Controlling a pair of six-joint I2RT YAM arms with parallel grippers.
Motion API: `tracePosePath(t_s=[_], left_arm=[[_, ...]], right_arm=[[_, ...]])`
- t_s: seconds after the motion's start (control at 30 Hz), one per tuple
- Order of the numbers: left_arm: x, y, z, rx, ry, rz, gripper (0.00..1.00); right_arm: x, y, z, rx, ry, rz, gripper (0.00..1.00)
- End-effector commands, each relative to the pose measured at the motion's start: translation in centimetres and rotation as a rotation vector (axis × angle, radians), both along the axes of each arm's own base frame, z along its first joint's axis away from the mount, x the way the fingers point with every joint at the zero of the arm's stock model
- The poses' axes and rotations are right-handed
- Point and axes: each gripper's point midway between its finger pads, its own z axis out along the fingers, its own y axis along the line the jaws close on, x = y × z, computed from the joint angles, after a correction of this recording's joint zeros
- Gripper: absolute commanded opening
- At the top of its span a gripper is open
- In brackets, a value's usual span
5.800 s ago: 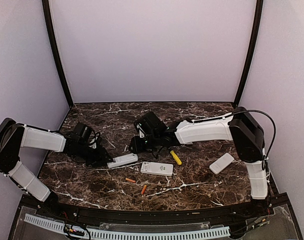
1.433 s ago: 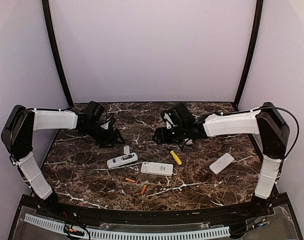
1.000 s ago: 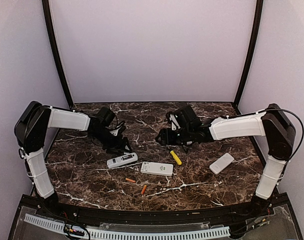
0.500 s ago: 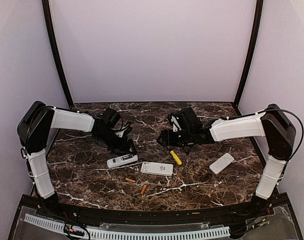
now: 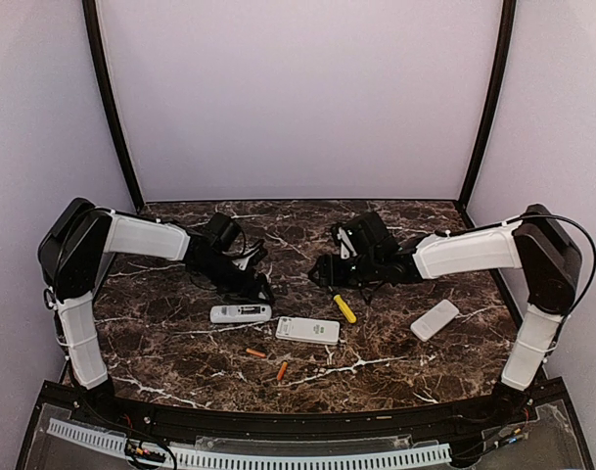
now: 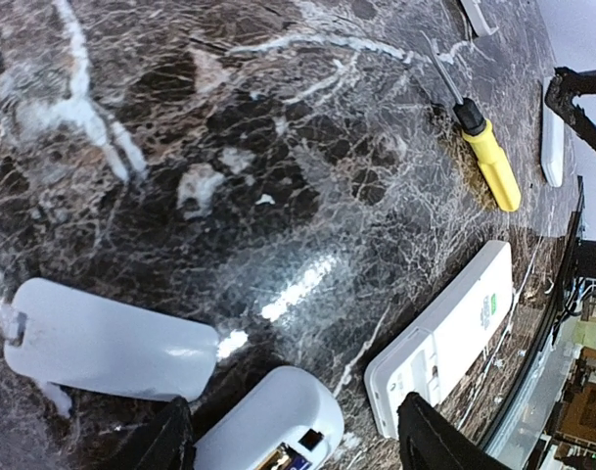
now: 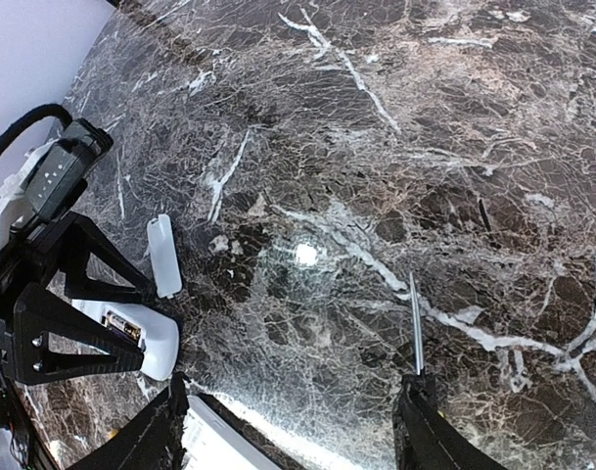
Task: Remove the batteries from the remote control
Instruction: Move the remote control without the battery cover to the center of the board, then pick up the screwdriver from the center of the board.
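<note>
On the counter: opened remote at left, battery cover just behind it; second remote beside it at right; screwdriver behind that; third remote far right; battery and second battery in front.

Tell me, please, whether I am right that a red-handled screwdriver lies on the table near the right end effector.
No: the screwdriver has a yellow handle, not red, as the left wrist view shows; it does lie on the table near the right end effector.
</note>
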Motion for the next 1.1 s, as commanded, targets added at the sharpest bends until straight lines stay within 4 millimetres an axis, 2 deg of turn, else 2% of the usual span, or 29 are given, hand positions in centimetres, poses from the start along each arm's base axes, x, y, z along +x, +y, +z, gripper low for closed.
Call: tracePosePath(t_s=[0.0, 0.17, 0.3, 0.4, 0.47, 0.57, 0.7, 0.8, 0.83, 0.93, 0.97, 1.07], left_arm=[[-3.0, -1.4, -0.9, -0.012, 0.049, -0.102, 0.7], [-3.7, -1.5, -1.1, 0.002, 0.052, -0.119, 0.7], [-3.3, -1.5, -0.6, 0.008, 0.023, -0.109, 0.7], [-2.3, -1.6, 1.3, 0.003, -0.035, -0.093, 0.7], [-1.5, -1.6, 3.3, -0.003, -0.086, -0.075, 0.7], [0.1, -1.2, 7.5, -0.008, -0.192, -0.033, 0.71], [2.2, 1.7, 11.6, -0.016, -0.261, 0.085, 0.71], [4.3, 5.7, 13.4, -0.046, -0.27, 0.219, 0.71], [4.5, 6.7, 14.2, -0.06, -0.278, 0.251, 0.71], [6.0, 10.9, 15.4, -0.043, -0.325, 0.367, 0.71], [6.3, 12.2, 15.3, -0.027, -0.33, 0.398, 0.71], [6.6, 14.5, 15.3, 0.017, -0.371, 0.462, 0.72]], right_arm=[[0.4, -0.9, 1.4, 0.022, -0.037, -0.036, 0.7], [0.2, -1.8, 1.4, 0.004, -0.041, -0.053, 0.7], [0.0, -2.8, 0.8, -0.035, -0.029, -0.076, 0.7], [-0.1, -3.8, 0.3, -0.067, -0.011, -0.096, 0.7], [-0.2, -4.4, 0.0, -0.087, -0.002, -0.106, 0.7], [-1.0, -5.4, -0.5, -0.123, 0.02, -0.112, 0.69], [-2.1, -6.9, -1.7, -0.173, 0.067, -0.128, 0.68], [-2.8, -7.7, -2.6, -0.204, 0.099, -0.137, 0.63], [-3.0, -7.9, -3.1, -0.217, 0.112, -0.142, 0.6], [-3.2, -7.9, -3.7, -0.24, 0.137, -0.14, 0.53], [-3.3, -7.8, -3.9, -0.248, 0.145, -0.136, 0.51], [-3.6, -7.4, -4.4, -0.287, 0.161, -0.126, 0.47]])
